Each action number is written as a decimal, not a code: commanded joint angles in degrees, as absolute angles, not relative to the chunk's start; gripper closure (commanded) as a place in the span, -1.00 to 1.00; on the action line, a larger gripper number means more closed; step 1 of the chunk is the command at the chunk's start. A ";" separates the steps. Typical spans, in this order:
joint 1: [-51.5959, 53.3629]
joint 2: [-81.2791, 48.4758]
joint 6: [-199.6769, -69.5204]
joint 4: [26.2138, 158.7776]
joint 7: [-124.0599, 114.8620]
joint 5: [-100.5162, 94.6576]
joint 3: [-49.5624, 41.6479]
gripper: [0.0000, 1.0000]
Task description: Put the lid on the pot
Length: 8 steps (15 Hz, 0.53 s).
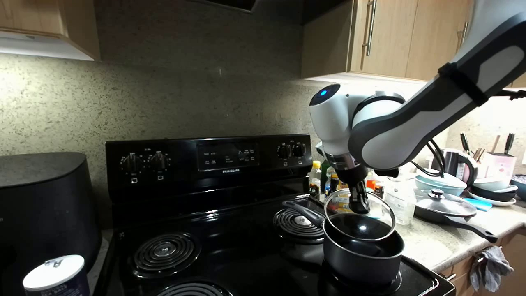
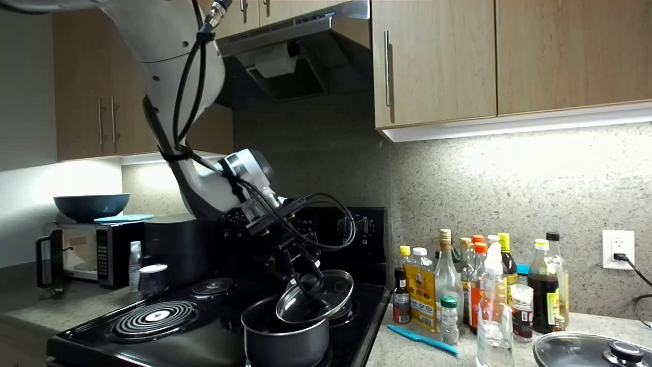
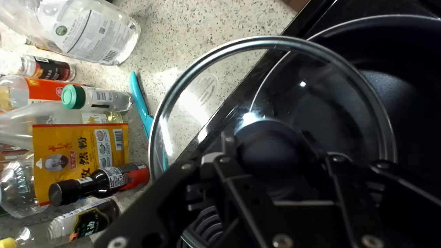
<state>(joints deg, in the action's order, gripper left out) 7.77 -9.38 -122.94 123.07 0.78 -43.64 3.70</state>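
Note:
The lid, clear glass with a metal rim, is tilted over the pot in both exterior views (image 1: 382,225) (image 2: 337,293); it also fills the middle of the wrist view (image 3: 213,93). My gripper (image 1: 358,201) (image 2: 304,280) (image 3: 268,148) is shut on the lid's dark knob (image 3: 265,137), with one finger on each side. The dark grey pot (image 1: 361,263) (image 2: 288,344) stands on a stove coil, its open inside also in the wrist view (image 3: 420,48). The lid overlaps part of the pot's opening, off centre. I cannot tell whether lid and rim touch.
The pot's handle (image 1: 306,213) points toward the stove's back. Several bottles (image 2: 448,285) (image 3: 110,181) stand on the counter beside the stove. A covered pan (image 1: 446,203) sits farther along it. A blue knife (image 2: 423,339) lies near the stove edge.

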 commanded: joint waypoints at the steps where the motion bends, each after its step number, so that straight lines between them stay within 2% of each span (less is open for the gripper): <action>1: 7.06 -8.20 -123.56 123.76 1.31 -42.48 4.18 0.56; 2: 7.30 -9.35 -122.88 122.99 1.00 -43.16 4.17 0.06; 5: 7.30 -9.35 -122.88 122.99 0.99 -43.15 4.17 0.06; 6: 7.31 -9.35 -122.88 122.99 0.99 -43.15 4.17 0.56; 8: 7.19 -9.23 -123.03 123.46 7.00 -41.81 4.91 0.56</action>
